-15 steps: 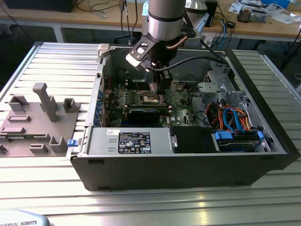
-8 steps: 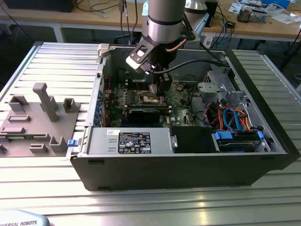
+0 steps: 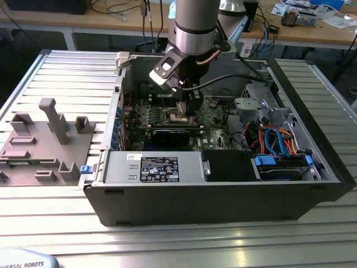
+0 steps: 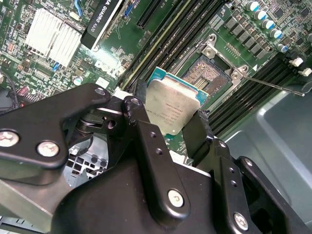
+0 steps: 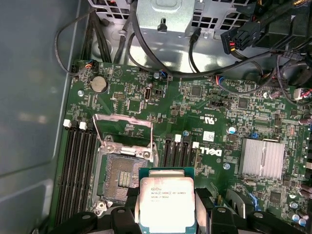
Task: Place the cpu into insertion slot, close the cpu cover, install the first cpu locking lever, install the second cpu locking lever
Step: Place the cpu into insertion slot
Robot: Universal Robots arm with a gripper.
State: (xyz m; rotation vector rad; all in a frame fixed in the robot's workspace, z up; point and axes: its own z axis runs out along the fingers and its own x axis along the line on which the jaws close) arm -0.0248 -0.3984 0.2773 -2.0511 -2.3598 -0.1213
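Second wrist view: shows the gripper [image 4: 168, 114] clamped on the cpu [image 4: 170, 109], black fingers [image 4: 141, 105] pinching two opposite edges, silvery face up and bearing fine print. Holds it just beside the insertion slot [image 4: 204, 73], above the green circuit board [image 4: 122, 48], not yet seated. Catches a thin metal lever [image 4: 273, 84] sticking out from the socket's corner.

Seen too in the first wrist view: cpu [image 5: 167, 204] near the bare slot [image 5: 121, 178], cpu cover [image 5: 122, 118] tilted up open. White lettering on the board [image 5: 195, 107] beside a ribbed silver heat sink [image 5: 263, 156].

From the exterior view: open computer case [image 3: 223, 201] on a ribbed aluminium table [image 3: 223, 234], black-and-white label [image 3: 159, 168] on a box inside, grey fixture plate [image 3: 44, 139] at the exterior view's left, wooden benches [image 3: 111, 19] with cables behind.
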